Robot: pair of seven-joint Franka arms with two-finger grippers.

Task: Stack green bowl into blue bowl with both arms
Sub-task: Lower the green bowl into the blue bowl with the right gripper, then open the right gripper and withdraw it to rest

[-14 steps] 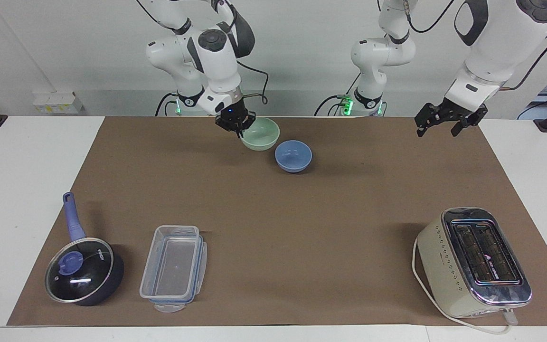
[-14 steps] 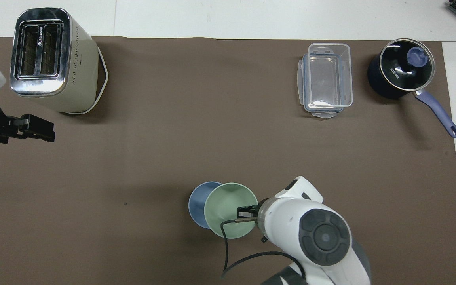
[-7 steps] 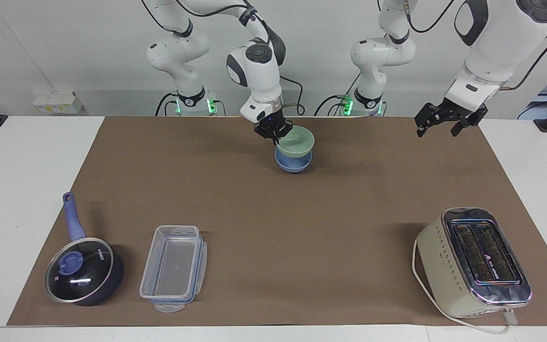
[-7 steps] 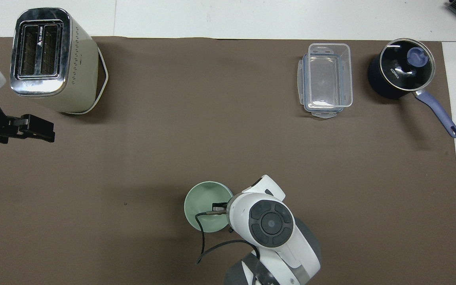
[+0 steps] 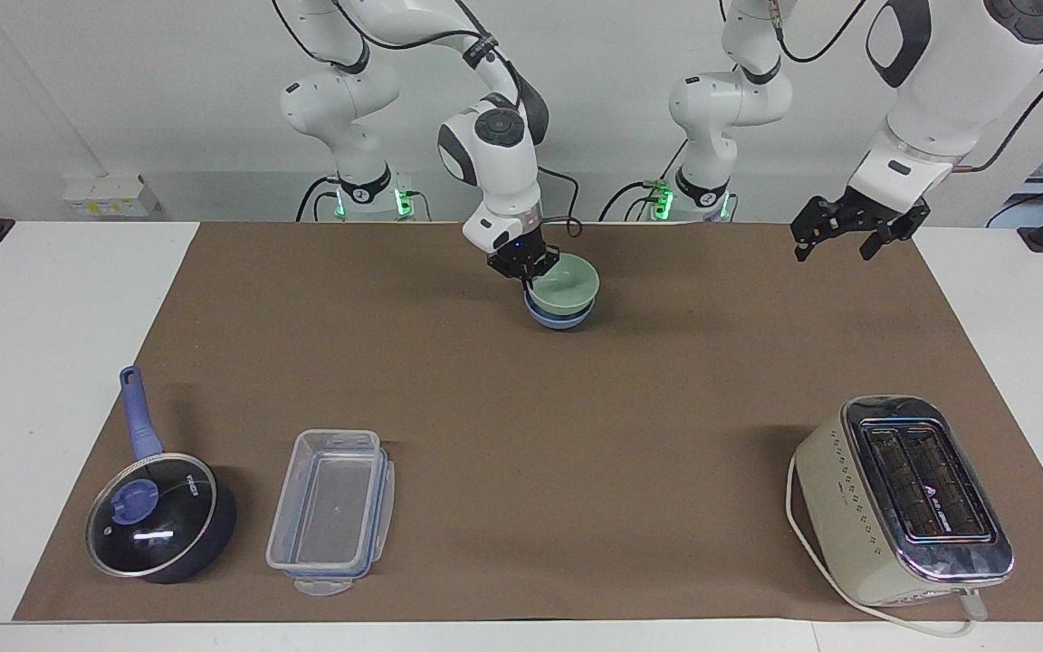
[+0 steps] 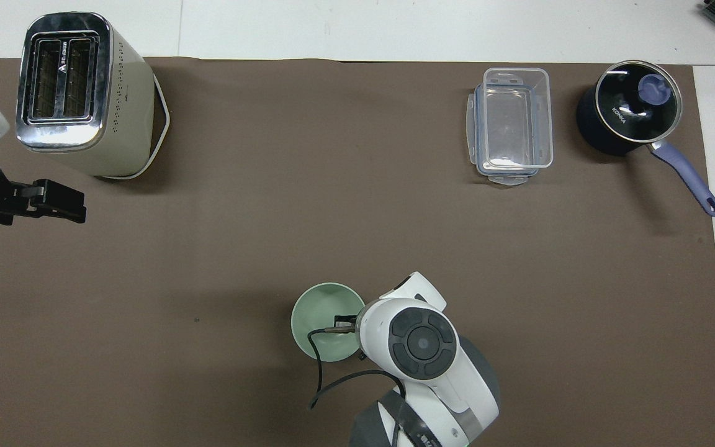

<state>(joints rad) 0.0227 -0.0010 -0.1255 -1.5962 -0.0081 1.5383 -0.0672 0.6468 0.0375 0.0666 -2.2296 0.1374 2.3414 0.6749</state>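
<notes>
Green bowl seated in the blue bowl, release pending

The right gripper (image 5: pixel 529 269) grips the rim of the green bowl (image 5: pixel 565 284) on the side toward the right arm's end of the table, jaws clamped on that rim; the green bowl sits nested in the blue bowl (image 5: pixel 560 318), near the robots' edge of the brown mat (image 5: pixel 521 407), and from overhead it hides the blue bowl entirely. My judgement: to finish well, the fingers should part fully before any lift, then rise straight up so the rim is not dragged and the 2 bowls stay centred. The left gripper (image 5: pixel 855 232) waits above the mat's edge at the left arm's end, jaws apart and holding nothing.
</notes>
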